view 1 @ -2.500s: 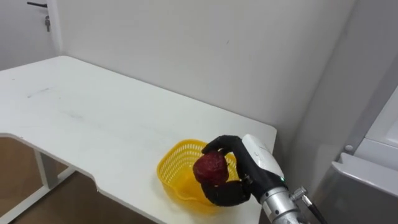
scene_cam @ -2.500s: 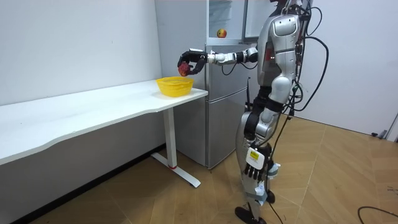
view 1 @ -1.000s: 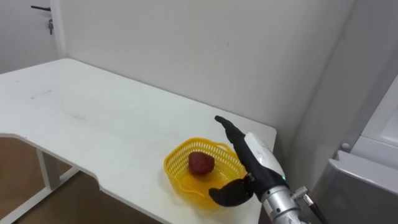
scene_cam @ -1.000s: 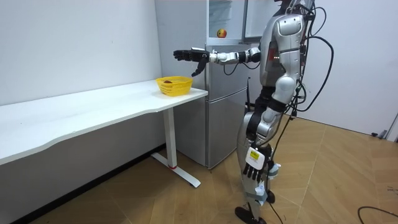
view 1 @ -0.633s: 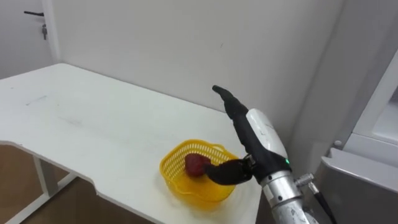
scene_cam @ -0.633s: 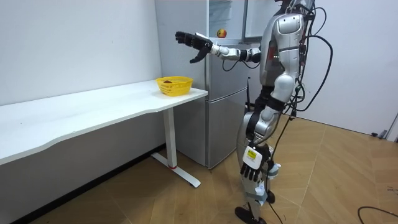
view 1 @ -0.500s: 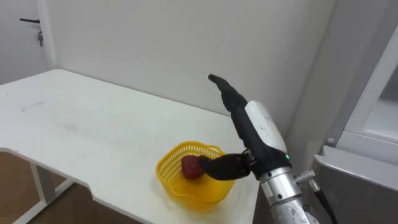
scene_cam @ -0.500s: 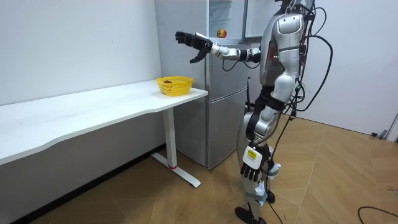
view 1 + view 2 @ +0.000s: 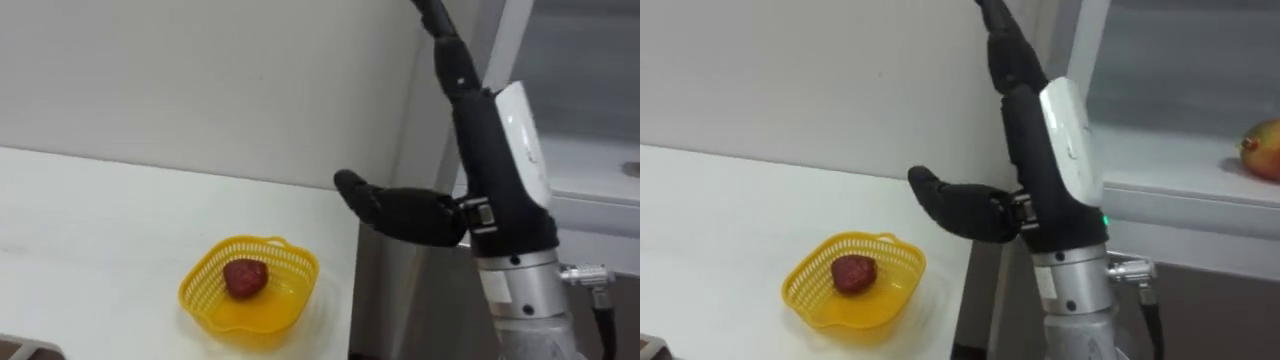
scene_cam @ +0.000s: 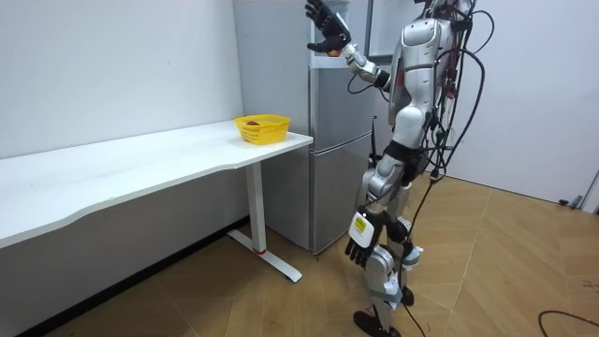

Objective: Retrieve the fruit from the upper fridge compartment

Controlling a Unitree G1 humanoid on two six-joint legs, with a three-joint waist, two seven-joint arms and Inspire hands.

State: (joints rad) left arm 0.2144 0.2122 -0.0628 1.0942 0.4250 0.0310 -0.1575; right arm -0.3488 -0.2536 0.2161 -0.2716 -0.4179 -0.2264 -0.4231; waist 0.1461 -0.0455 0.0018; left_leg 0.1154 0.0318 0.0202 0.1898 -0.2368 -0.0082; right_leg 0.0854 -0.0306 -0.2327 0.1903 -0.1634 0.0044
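Collision is looking like the main hazard. The right hand (image 9: 478,140) is hovering high in front of the fridge (image 10: 337,140), at its open upper compartment. Its fingers are spread wide and pointing up, the thumb is sticking out sideways, and it is holding nothing. Splayed like that, it is probably risking a knock on the fridge's frame during any reach inward.

A round orange-red fruit (image 9: 1262,148) is lying on the upper shelf (image 9: 1170,155), well apart from the hand and toward the fridge's right side. A clumsy touch is likely sending it rolling off the ledge or further back. With the robot standing close before the fridge and the arm that high, balance is also looking stressed, I'm judging.

Another item, a red fruit (image 9: 243,277), is sitting inside the yellow basket (image 9: 295,285) on the white table (image 9: 90,220), just left of the fridge. Whether the table end is touching the fridge, cannot tell. So one fruit is looking delivered already.

The left hand (image 10: 358,249) is hanging low at the robot's side, on the side away from the fridge, fingers relaxed. Nothing is standing between the right hand and the shelf fruit, as far as I'm seeing. The hand itself is blocking part of the head camera's look into the fridge.
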